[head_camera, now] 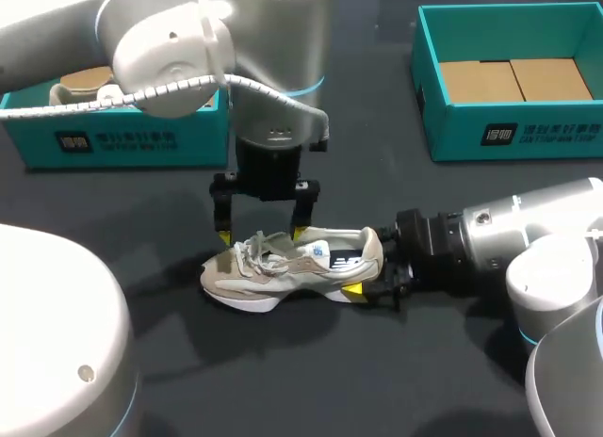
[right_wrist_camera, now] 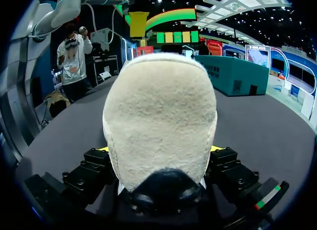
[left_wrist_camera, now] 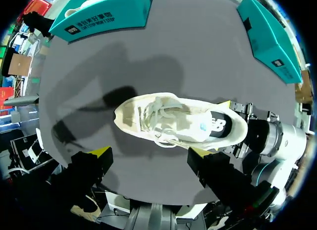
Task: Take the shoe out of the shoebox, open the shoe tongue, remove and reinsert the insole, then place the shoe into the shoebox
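Observation:
A beige and white sneaker (head_camera: 283,266) stands upright on the dark table, toe to the left; in the left wrist view the sneaker (left_wrist_camera: 173,122) shows its laces and tongue from above. My right gripper (head_camera: 367,265) is shut on its heel from the right. In the right wrist view the suede heel (right_wrist_camera: 159,126) fills the space between the fingers (right_wrist_camera: 218,158), which press on both sides. My left gripper (head_camera: 262,235) hangs open just above the laces, one yellow tip toward the toe and one toward the heel; the left gripper (left_wrist_camera: 149,151) holds nothing.
A teal shoebox (head_camera: 513,131) with cardboard on its floor stands at the back right. Another teal box (head_camera: 122,136) with beige contents stands at the back left. Both boxes (left_wrist_camera: 104,14) (left_wrist_camera: 270,39) lie beyond the shoe.

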You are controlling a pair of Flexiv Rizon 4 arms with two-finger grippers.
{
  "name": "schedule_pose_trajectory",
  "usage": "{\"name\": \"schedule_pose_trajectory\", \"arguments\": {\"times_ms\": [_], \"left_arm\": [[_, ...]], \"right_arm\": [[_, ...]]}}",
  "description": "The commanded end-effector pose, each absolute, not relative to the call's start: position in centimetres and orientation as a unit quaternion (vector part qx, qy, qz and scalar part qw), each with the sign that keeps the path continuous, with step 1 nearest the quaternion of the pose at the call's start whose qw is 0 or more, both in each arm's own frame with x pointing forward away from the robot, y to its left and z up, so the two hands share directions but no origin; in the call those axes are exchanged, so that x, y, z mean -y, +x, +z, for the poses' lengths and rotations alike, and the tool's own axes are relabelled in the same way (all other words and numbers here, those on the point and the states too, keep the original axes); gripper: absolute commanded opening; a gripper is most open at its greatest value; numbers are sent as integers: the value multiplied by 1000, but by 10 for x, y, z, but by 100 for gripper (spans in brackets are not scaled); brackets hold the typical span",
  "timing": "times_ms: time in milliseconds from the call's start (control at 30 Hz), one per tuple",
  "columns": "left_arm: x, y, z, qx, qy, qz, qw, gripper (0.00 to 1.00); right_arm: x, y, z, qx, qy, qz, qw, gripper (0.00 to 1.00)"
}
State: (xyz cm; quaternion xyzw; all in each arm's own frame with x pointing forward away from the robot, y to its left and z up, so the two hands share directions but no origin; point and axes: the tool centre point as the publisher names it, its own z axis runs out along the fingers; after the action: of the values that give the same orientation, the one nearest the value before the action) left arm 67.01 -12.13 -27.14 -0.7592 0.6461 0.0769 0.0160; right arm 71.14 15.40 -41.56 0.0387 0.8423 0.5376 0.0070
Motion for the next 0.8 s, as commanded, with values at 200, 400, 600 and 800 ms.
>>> {"name": "schedule_pose_trajectory", "arguments": {"times_ms": [200,400,600,800], "left_arm": [[140,677,-282,-673,-736,72,18,100],[164,687,-304,-700,-708,89,27,100],[180,696,-321,-700,-705,104,35,100],[191,701,-331,-693,-711,115,42,100]], "right_arm": [[-155,713,-416,-844,39,536,7,0],[-155,713,-416,-844,39,536,7,0],[-155,713,-416,-844,39,536,7,0],[-155,713,-416,-844,39,536,7,0]]}}
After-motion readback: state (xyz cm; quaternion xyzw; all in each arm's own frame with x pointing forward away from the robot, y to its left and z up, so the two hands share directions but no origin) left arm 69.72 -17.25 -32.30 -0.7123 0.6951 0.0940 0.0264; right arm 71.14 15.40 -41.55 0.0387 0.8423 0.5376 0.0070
